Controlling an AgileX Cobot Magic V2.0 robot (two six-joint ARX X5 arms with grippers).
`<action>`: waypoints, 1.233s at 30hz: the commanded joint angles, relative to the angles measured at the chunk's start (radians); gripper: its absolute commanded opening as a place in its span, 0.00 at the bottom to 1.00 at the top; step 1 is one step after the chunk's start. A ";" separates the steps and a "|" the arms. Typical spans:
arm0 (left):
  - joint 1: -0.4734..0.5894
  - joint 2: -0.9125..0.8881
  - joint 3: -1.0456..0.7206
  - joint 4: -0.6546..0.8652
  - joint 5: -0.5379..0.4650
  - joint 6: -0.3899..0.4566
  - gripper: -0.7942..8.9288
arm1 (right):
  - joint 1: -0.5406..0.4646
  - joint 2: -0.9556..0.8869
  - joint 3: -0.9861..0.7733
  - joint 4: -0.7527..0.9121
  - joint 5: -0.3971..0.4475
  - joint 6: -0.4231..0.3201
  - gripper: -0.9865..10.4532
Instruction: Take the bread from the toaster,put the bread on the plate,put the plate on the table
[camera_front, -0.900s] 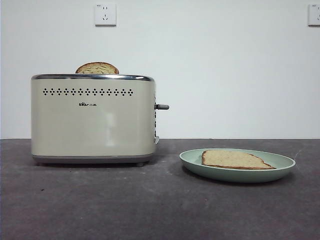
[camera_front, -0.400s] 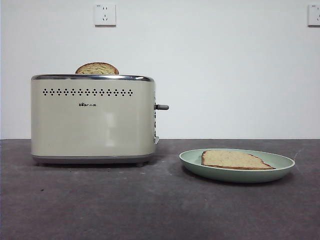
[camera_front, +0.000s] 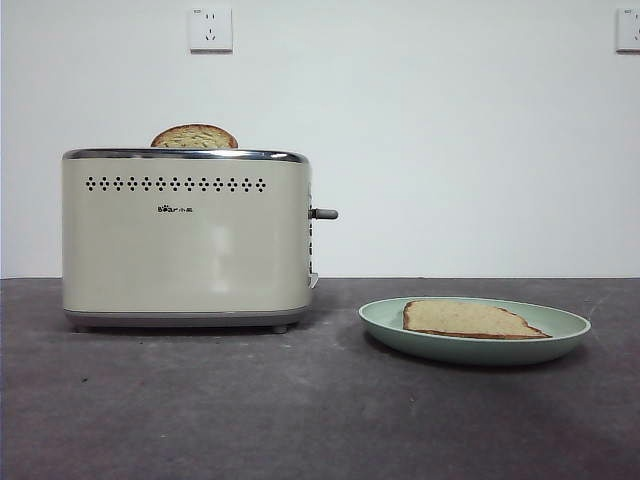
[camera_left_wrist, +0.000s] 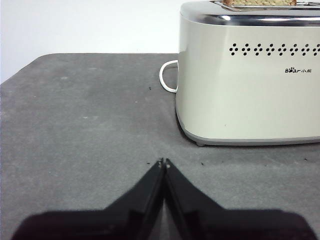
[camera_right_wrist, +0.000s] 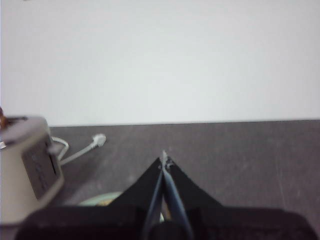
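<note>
The bread (camera_front: 468, 319), a flat tan slice with a dark crust, lies on the mint-green plate (camera_front: 385, 318), which rests on the table (camera_front: 300, 410) to the right of the toaster (camera_front: 185, 240). A dome-topped slice (camera_front: 194, 137) sticks up from the toaster's slot. Neither arm shows in the front view. My left gripper (camera_left_wrist: 163, 162) is shut with nothing in it, low over the table in front of the toaster (camera_left_wrist: 250, 75). My right gripper (camera_right_wrist: 164, 159) is shut and holds nothing; a sliver of the plate (camera_right_wrist: 100, 200) shows beneath it.
A white power cord (camera_right_wrist: 85, 147) trails from the toaster's back, with a loop (camera_left_wrist: 167, 77) beside it. Two wall sockets (camera_front: 210, 28) sit on the white wall behind.
</note>
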 joint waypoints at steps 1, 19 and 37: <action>0.001 -0.003 -0.012 0.008 -0.003 -0.004 0.08 | 0.000 -0.036 -0.101 0.040 0.006 0.017 0.09; 0.001 -0.003 -0.012 0.008 -0.003 -0.004 0.08 | 0.000 -0.156 -0.322 -0.001 0.002 0.007 0.09; 0.001 -0.003 -0.012 0.008 -0.003 -0.004 0.08 | 0.000 -0.156 -0.321 -0.031 0.002 0.021 0.09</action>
